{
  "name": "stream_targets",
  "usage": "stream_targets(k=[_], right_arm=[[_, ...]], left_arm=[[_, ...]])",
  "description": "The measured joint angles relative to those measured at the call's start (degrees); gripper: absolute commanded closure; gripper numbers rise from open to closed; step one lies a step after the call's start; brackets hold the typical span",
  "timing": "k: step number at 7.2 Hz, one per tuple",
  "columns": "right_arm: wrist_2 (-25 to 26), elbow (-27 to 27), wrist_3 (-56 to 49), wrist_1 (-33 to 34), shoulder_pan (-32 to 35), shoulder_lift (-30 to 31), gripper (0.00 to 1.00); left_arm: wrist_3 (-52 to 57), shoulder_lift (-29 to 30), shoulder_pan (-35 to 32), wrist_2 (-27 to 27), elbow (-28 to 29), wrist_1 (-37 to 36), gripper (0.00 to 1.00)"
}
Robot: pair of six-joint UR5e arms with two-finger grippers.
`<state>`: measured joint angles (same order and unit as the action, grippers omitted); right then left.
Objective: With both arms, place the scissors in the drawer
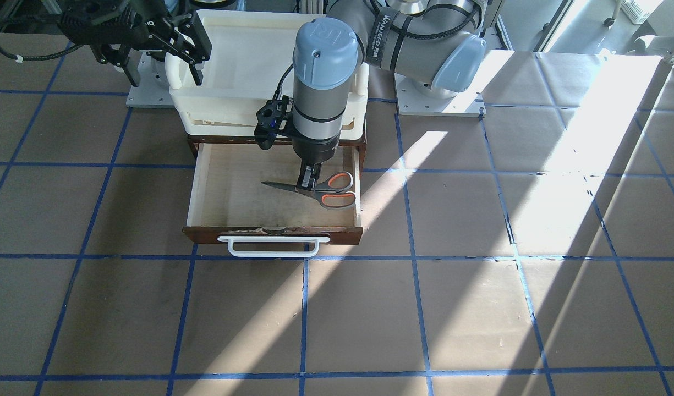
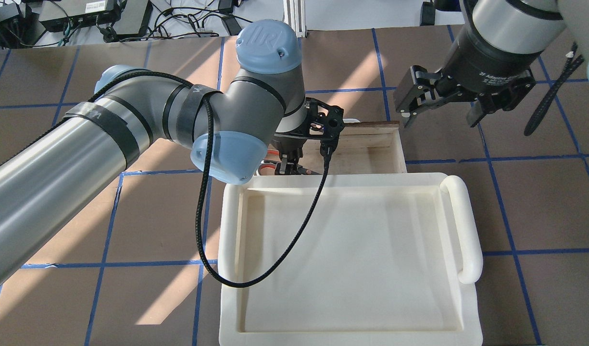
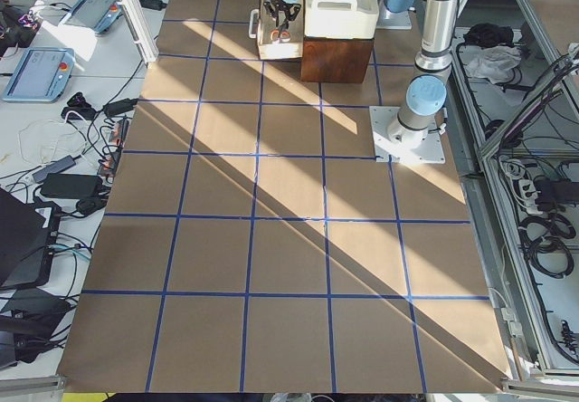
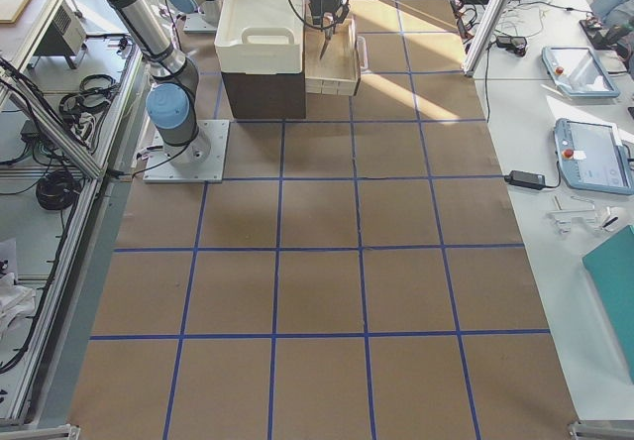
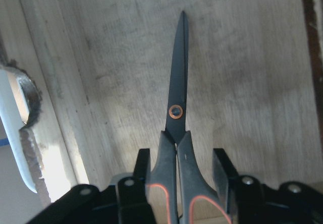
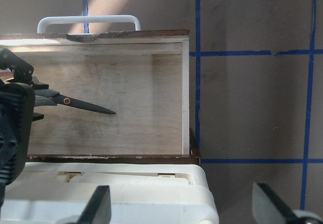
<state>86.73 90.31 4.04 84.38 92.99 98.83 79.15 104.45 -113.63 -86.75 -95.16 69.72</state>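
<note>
The scissors [image 1: 325,192] are inside the open drawer [image 1: 192,192], blades pointing toward the robot's right, orange-lined loops toward its left. They are on or just above the pale floor. My left gripper [image 1: 308,181] reaches straight down into the drawer. In the left wrist view its fingers [image 5: 143,158] stand on either side of the scissors [image 5: 176,108] near the pivot, with a gap on each side, so it is open. My right gripper [image 2: 441,115] is open and empty, raised beside the drawer's right side. Its view shows the drawer [image 6: 185,98] and scissors [image 6: 81,104].
A large white plastic tray [image 2: 347,250] sits on top of the dark cabinet, right behind the drawer opening. The drawer's white bar handle [image 1: 273,247] faces away from the robot. Brown table with blue tape grid [image 1: 414,308] lies all around.
</note>
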Motion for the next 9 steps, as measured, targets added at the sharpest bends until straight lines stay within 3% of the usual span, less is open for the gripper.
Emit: stream_targets(k=[4,8,9], right_arm=[[1.42,0.1,3.81,0.05,0.07,0.13,0.0],[2.33,0.13,4.94,-0.3,0.08,0.11,0.0],[2.38,0.13,4.91,-0.46,0.08,0.12,0.0]], left_arm=[[-4.59,-2.22,0.2,-0.38,2.63,0.48,0.38],[-33.57,-6.69,5.48,0.16,5.62,1.01,0.37],[-38.88,-7.5,8.01,0.28,5.65,1.56,0.17]])
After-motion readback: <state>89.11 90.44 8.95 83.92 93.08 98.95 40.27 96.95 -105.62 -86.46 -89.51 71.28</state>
